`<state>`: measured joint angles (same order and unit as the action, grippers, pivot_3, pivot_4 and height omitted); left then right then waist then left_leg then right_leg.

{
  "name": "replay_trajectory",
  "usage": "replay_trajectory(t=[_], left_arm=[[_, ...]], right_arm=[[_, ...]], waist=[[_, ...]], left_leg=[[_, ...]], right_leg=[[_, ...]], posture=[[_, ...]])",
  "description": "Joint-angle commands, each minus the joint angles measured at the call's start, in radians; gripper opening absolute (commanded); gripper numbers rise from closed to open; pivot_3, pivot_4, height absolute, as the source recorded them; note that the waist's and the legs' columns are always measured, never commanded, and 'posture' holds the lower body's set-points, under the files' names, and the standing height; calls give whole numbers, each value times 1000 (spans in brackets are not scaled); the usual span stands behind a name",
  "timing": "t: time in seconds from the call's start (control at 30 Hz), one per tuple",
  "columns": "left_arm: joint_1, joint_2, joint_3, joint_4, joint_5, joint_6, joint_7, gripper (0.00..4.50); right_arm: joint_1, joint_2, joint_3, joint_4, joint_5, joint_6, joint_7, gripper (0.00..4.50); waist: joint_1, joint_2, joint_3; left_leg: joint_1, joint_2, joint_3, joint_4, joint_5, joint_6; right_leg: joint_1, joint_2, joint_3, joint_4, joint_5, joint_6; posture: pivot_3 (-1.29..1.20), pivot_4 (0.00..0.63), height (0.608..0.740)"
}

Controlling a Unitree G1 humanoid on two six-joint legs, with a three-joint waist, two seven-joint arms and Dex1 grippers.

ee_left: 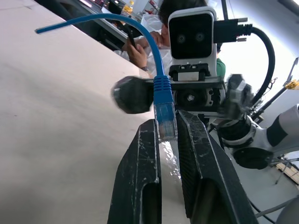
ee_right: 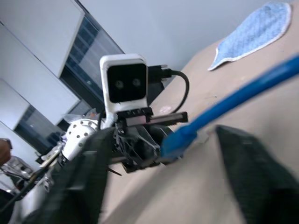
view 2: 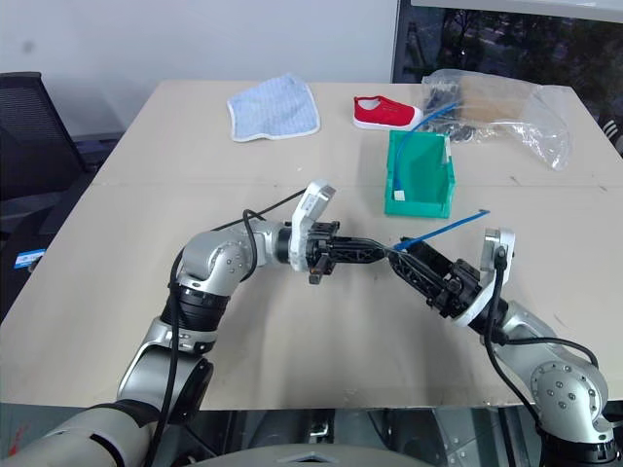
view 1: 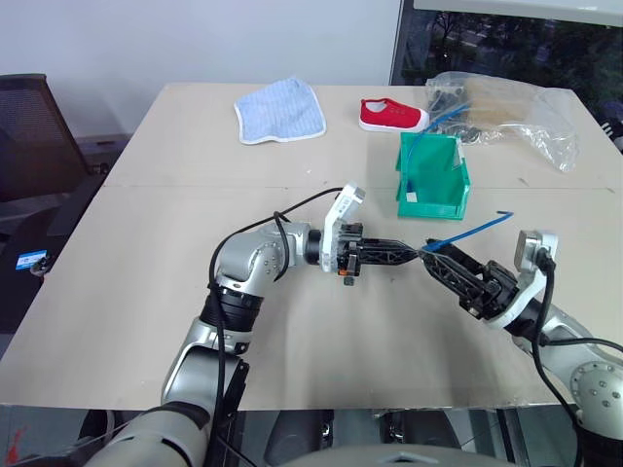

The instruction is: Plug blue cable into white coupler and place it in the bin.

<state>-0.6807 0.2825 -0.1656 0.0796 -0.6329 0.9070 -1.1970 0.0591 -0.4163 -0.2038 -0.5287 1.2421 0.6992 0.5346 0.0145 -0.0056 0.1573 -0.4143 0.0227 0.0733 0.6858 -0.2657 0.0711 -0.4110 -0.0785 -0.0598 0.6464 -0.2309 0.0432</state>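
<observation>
Above the table's middle, my left gripper points toward the right arm, shut on the clear plug of the blue cable. The left wrist view shows the plug pinched between the two fingers, with a pale glossy piece behind it; I cannot tell whether that is the white coupler. The cable rises away to the right, its far end free in the air. My right gripper meets the left one tip to tip. Its fingers stand apart on either side of the cable, not touching it. The green bin stands just beyond both grippers.
A thin blue cable leans inside the bin. Behind it lie a red shoe, a blue cloth and a clear plastic bag of cables. A black chair stands at the left. A person sits to the right of the table.
</observation>
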Motion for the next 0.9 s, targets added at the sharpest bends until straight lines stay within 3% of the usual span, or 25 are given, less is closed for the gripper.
replay_trajectory(t=[0.03, 0.13, 0.3, 0.53, 0.6, 0.67, 0.9], left_arm=[[-6, -2, 5, -27, -23, -11, -4, 0], [-7, -4, 1, -21, -22, -19, -4, 0], [-1, -15, 22, -20, -39, -22, 15, 0], [61, 15, 82, -176, -72, -23, 116, 3061], [116, 52, 85, -292, -60, -42, 147, 3061], [187, 90, 85, -419, 38, -145, 229, 3061], [383, 41, 245, -670, 191, -217, 664, 3061]], right_arm=[[-8, -19, -6, -41, 37, 7, 3, 1544], [-6, -21, 0, -41, 42, 6, 1, 98], [-19, -23, 5, -36, 65, 13, -5, 37], [-28, -25, -25, -3, 70, 1, -10, 0], [-25, -26, -41, 11, 62, -7, -13, 0], [-30, -24, -57, 35, 40, -23, -22, 0], [-71, -39, -99, 104, -37, -70, -4, 0]], waist=[[0, 0, 0], [0, 0, 0], [0, 0, 0], [-1, 0, 0], [-3, 0, 0], [-3, 0, 0], [-1, 0, 0]], left_leg=[[0, 0, 0, 0, 0, 0], [0, 0, 0, 0, 0, 0], [0, 0, 0, 0, 0, 0], [0, 0, 0, 0, 0, 0], [0, 0, 0, -1, 0, 0], [0, 1, 0, -1, 0, 0], [0, 0, 0, -1, 0, 0]], right_leg=[[0, 0, 0, 0, 0, 0], [0, 0, 0, 0, 0, 0], [0, 0, 0, 0, 0, 0], [0, 0, 2, 0, 0, 0], [0, 0, 4, 0, 0, 0], [0, -1, 4, 0, 0, 0], [0, -3, 4, -1, 0, 0]], posture=[[0, 150, 740], [0, 150, 740], [0, 150, 740], [0, 150, 740], [0, 150, 740], [0, 150, 740], [0, 150, 740]])
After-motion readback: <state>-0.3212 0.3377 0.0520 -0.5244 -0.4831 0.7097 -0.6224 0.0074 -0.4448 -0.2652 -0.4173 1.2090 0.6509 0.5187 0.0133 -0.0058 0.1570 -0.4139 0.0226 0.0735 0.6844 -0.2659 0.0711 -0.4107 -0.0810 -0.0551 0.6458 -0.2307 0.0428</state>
